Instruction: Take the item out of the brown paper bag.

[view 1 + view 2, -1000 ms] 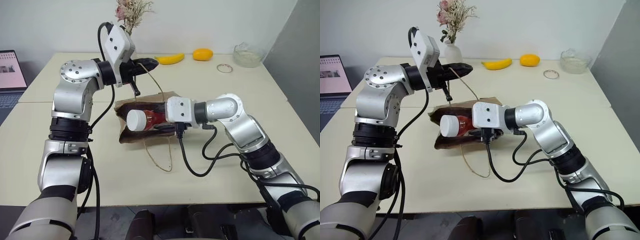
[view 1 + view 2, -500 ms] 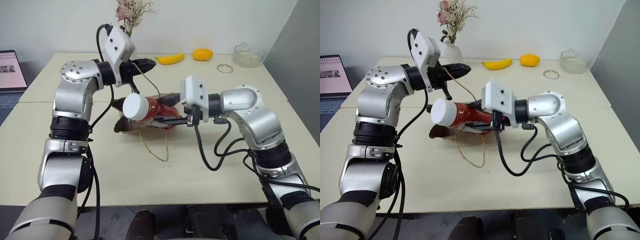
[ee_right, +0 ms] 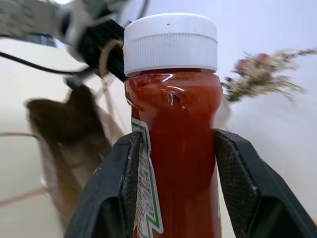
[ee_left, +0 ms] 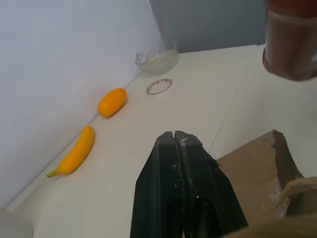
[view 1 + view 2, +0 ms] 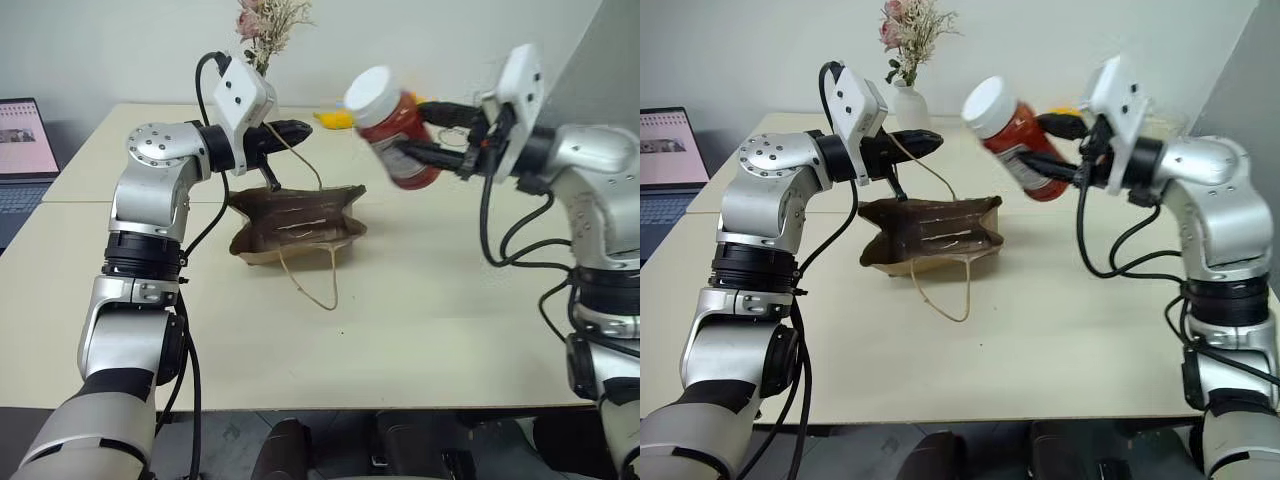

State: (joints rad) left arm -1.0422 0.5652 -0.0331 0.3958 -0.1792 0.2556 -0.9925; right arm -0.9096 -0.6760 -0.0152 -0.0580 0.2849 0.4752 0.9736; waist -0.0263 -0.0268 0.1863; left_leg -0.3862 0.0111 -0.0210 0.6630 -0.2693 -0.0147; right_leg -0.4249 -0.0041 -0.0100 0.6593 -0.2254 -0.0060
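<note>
Between right gripper (image 3: 173, 198) fingers, red item's (image 3: 171, 148) label edge.

The item (image 5: 1012, 135) hangs above the table (image 5: 1060, 320), right of the brown paper bag (image 5: 932, 235).

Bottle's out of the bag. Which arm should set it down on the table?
The right. Its gripper already clamps the red bottle in the air, clear of the brown paper bag, with bare table below. The left gripper is shut on the bag's cord handle, so it is occupied.
</note>
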